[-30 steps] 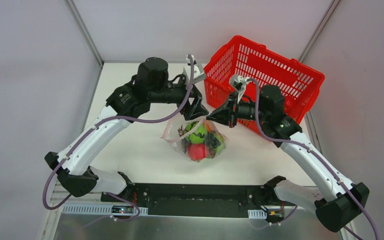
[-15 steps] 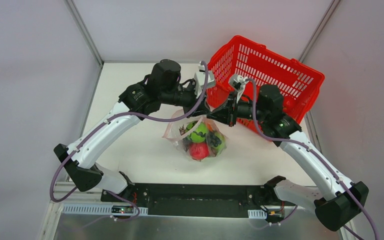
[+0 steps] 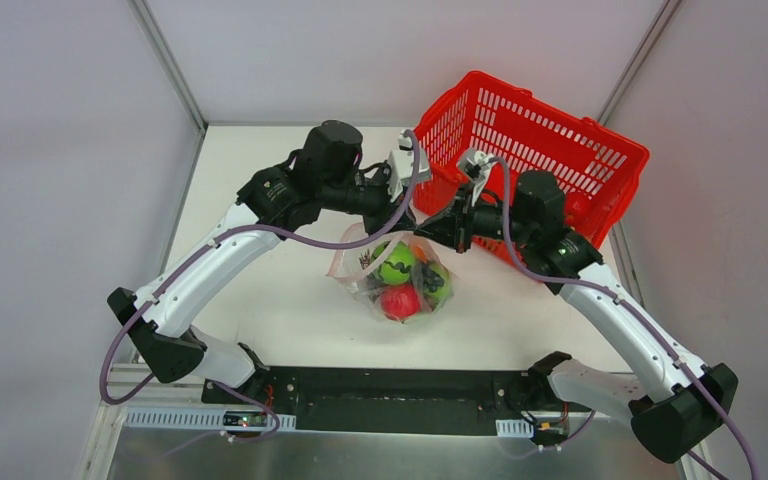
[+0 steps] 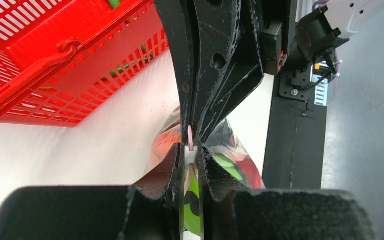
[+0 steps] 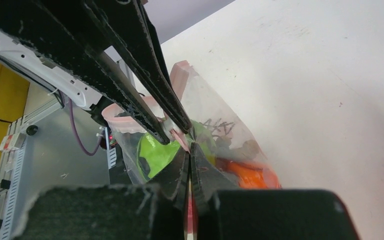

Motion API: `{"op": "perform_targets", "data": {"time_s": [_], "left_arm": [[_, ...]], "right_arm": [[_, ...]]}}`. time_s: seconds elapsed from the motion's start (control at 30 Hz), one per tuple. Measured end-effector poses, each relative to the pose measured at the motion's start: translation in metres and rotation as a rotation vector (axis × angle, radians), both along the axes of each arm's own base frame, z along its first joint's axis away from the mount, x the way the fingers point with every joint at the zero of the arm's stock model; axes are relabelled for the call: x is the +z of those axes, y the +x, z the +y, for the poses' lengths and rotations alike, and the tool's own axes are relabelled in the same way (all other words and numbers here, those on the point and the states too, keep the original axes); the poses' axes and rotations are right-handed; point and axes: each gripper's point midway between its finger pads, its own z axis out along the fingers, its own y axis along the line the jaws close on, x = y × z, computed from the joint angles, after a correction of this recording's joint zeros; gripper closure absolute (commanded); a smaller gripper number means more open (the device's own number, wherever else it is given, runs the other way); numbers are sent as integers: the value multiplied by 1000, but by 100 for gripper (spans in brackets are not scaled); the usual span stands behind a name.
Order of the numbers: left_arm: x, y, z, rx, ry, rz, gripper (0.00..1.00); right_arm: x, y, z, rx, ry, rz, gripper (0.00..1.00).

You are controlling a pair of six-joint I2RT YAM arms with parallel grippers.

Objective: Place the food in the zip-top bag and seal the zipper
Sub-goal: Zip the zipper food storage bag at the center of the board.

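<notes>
The clear zip-top bag (image 3: 360, 268) hangs just over the table middle, holding the food: a green ball (image 3: 397, 264), a red ball (image 3: 398, 300), dark grapes and an orange piece (image 5: 247, 177). Both grippers meet nose to nose at its mouth. My left gripper (image 4: 191, 150) is shut on the pink zipper (image 4: 190, 136), with a small white slider pinched between its pads. My right gripper (image 5: 189, 147) is shut on the same pink strip, right beside the left fingers (image 5: 150, 90). From above, the left gripper (image 3: 407, 222) and right gripper (image 3: 432, 234) nearly touch.
A red mesh basket (image 3: 560, 150) lies tilted at the back right, close behind both grippers; it fills the upper left of the left wrist view (image 4: 55, 60). The black base rail (image 3: 390, 398) runs along the near edge. Grey walls enclose the white table (image 3: 260, 300).
My left arm dipped a little at the bag's mouth and its gripper closed on the zipper beside the right gripper. The right gripper kept its hold; the bag shifted slightly.
</notes>
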Motion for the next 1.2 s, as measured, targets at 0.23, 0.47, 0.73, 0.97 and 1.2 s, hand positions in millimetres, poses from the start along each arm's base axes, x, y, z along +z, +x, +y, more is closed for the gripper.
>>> {"op": "perform_targets", "data": {"time_s": [0.23,0.47,0.73,0.97,1.2], "left_arm": [[-7,2,8,8,45,-26,100],[-11,-2,19,25,68,-39,100],[-14,-8,35,51,86,-39,100],[-24,-10,53,91,118,-29,100],[-33,-13,68,123,146,-15,100]], "right_arm": [[-2,8,-8,-79,-4,-18,100],[0,19,-22,-173,15,-54,100],[0,30,-33,-265,35,-69,100],[-13,44,-43,-360,32,-33,100],[-16,56,-54,-440,41,-21,100]]}}
